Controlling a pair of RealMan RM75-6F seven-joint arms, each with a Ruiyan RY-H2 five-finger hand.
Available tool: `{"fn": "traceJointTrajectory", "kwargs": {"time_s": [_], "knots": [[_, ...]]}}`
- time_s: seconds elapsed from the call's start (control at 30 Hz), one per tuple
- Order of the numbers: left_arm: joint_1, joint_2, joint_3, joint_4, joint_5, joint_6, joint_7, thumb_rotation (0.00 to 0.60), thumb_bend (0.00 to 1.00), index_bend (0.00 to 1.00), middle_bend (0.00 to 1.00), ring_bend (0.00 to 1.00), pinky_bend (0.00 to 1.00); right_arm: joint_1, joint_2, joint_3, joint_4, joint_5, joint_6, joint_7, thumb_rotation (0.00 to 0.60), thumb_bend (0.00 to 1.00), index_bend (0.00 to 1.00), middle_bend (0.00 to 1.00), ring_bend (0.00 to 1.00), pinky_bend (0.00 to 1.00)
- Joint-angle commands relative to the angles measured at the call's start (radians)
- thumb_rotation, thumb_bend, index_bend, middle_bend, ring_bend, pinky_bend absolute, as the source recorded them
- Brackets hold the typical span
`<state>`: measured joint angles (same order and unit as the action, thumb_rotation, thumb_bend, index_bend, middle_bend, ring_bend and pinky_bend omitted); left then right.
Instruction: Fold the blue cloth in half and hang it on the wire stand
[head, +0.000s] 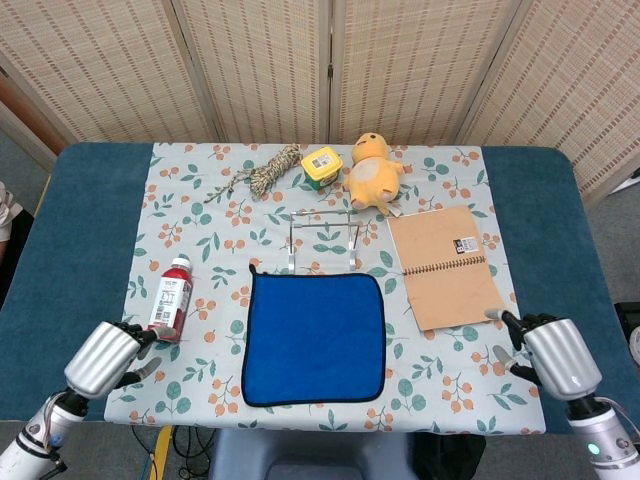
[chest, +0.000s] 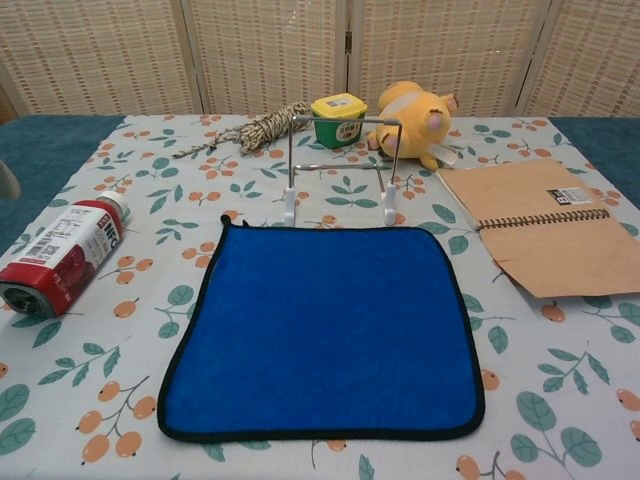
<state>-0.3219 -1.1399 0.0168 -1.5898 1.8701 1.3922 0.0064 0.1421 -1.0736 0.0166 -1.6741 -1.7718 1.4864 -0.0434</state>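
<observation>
Your left hand (head: 103, 357) and right hand (head: 557, 355) held nothing, fingers apart; reaching for the cloth (head: 314, 338) could have knocked the nearby bottle (head: 170, 298).

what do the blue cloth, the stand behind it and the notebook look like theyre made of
Blue cloth: soft matte fabric, probably microfibre, with a stitched black hem.
Wire stand: thin bent metal wire, shiny silver, with pale tips on its feet.
Notebook: brown kraft-like card cover, matte, with a wire spiral binding.
</observation>
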Motion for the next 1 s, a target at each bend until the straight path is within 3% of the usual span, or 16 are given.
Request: {"fn": "traceJointTrajectory", "kwargs": {"time_s": [0.03, 0.27, 0.7, 1.0], "knots": [[-0.040, -0.026, 0.018, 0.005, 0.044, -0.037, -0.004, 0.600, 0.28, 0.37, 0.76, 0.76, 0.86, 0.034, -0.012, -0.024, -0.006, -0.047, -0.042, -0.011, 0.600, 0.28, 0.34, 0.77, 0.72, 0.77], [-0.122, -0.082, 0.043, 0.025, 0.108, -0.119, -0.008, 0.600, 0.28, 0.37, 0.87, 0.84, 0.93, 0.096, -0.054, -0.055, -0.009, -0.098, -0.148, -0.054, 0.600, 0.26, 0.37, 0.87, 0.81, 0.89], [-0.222, -0.170, 0.064, 0.040, 0.102, -0.253, 0.024, 0.600, 0.28, 0.37, 0.99, 0.94, 1.00, 0.193, -0.153, -0.086, 0.026, -0.150, -0.277, -0.104, 0.600, 0.20, 0.38, 0.95, 0.89, 0.96], [-0.267, -0.215, 0.093, 0.046, 0.072, -0.342, 0.047, 0.600, 0.28, 0.35, 1.00, 0.95, 1.00, 0.226, -0.184, -0.086, 0.035, -0.129, -0.310, -0.125, 0.600, 0.18, 0.38, 0.96, 0.90, 0.96]]}}
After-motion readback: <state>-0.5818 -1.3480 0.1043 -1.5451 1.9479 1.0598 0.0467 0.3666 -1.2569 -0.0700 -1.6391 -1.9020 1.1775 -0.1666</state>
